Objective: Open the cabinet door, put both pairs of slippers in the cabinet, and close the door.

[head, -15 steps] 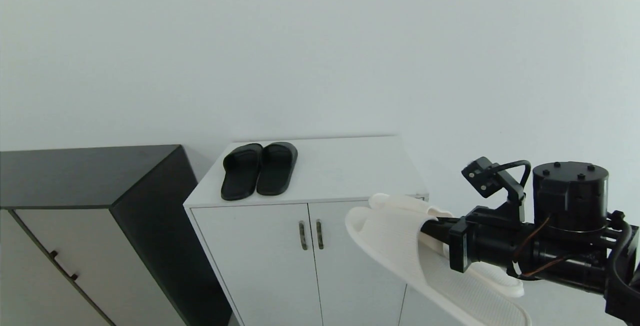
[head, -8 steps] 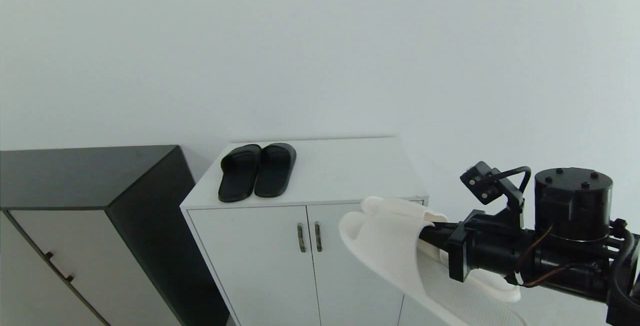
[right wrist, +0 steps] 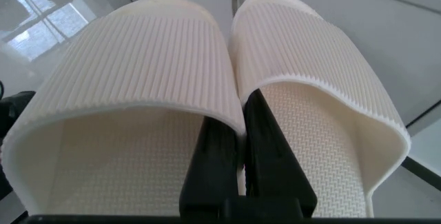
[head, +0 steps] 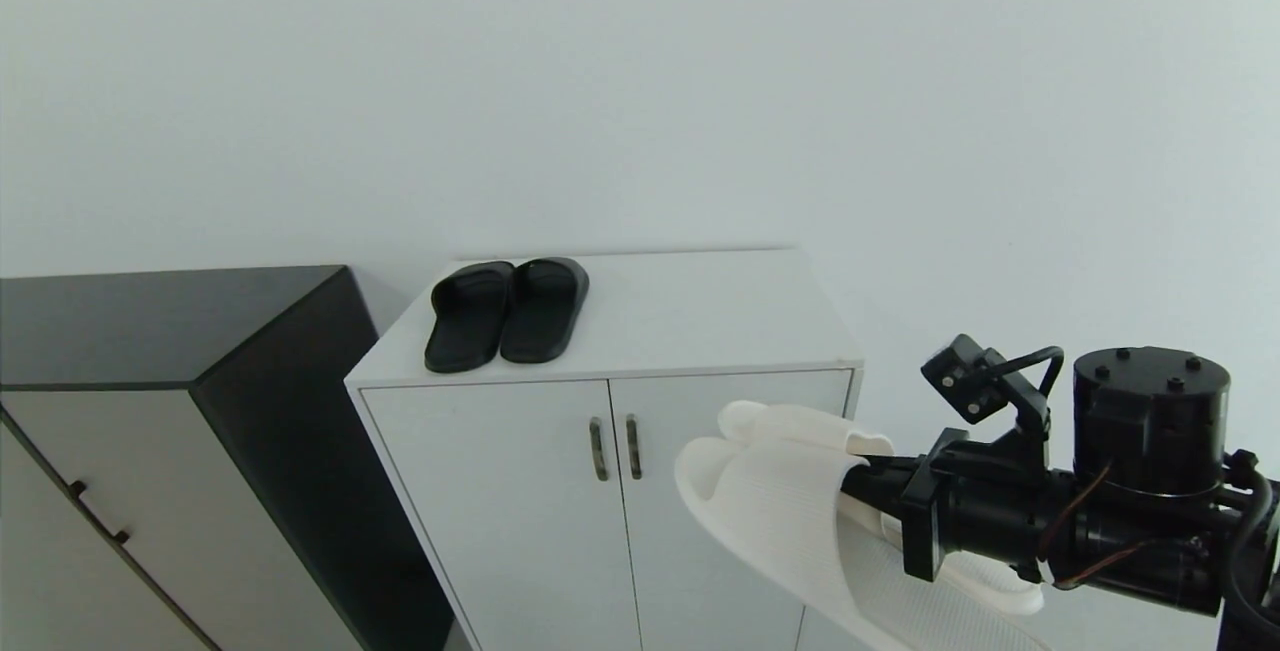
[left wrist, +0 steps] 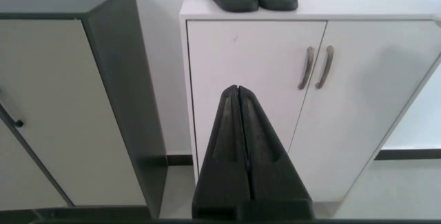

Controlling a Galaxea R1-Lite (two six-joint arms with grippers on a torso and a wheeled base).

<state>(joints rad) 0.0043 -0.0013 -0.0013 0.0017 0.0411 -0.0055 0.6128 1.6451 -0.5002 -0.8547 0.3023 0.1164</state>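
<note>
White slippers (head: 770, 491) pinched in the right claw (right wrist: 241, 124) hang in front of the cabinet (head: 700, 311) now; the left claw (left wrist: 238, 98), pressed together, should spread to hook a door handle (left wrist: 306, 67).

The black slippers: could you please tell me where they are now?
The black slippers lie side by side atop the white cabinet, toward its left end in the head view.

Heels of white slippers (head: 780, 501) cut off at btm edge. Tips of right gripper (right wrist: 242, 124) buried under their straps, can't see 'em. Lower part of white cabinet (head: 700, 311) cut off too; dark cabinet (head: 150, 321) runs off left.
</note>
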